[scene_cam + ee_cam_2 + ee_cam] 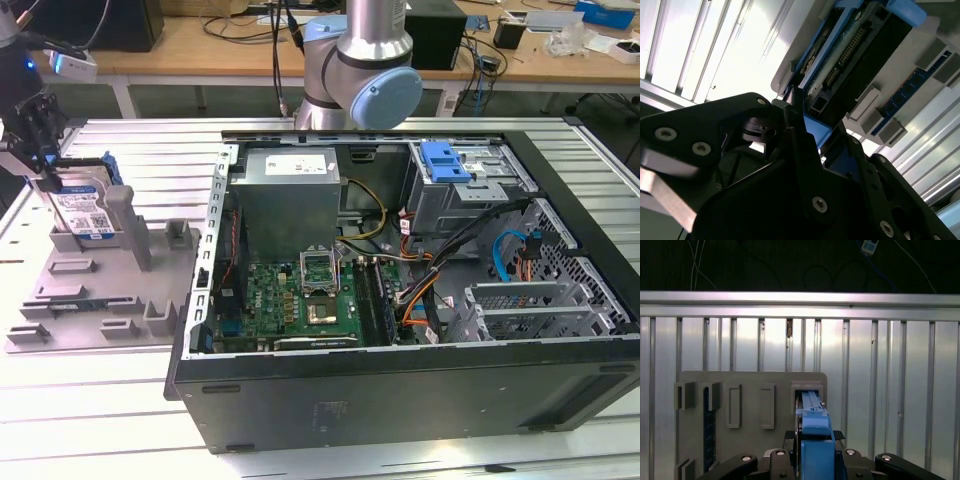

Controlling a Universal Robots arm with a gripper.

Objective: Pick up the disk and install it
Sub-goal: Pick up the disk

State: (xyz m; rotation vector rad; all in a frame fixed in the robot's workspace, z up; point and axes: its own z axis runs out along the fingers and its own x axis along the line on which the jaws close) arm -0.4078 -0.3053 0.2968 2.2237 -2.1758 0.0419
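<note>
- At the exterior view's far left, the disk (82,207) is seen standing on edge in a slot of a grey fixture plate (95,290), well apart from the open computer case (400,400).
- Its long axis appears to be upright, with the lower end seated in the slot; the labelled broad face is turned towards the exterior camera.
- The gripper (42,160) is set over the disk's upper end, at the corner farthest from the case.
- In the first wrist view the disk (812,440) is seen edge-on, its blue carrier frame running straight away from the gripper (813,456) towards the slot in the fixture plate (750,382).
- The fingers (789,436) are closed down to the thickness of the disk, one against each broad side, so the disk is gripped.
- In the second wrist view a dark side of the disk (855,47) with a row of connector pins is shown beyond the gripper (805,135).
- Inside the case, a motherboard (300,300), a grey metal box (290,195) and a blue clip (445,160) on a metal cage are visible.
- Everything is set on a slatted metal table (90,420).
</note>
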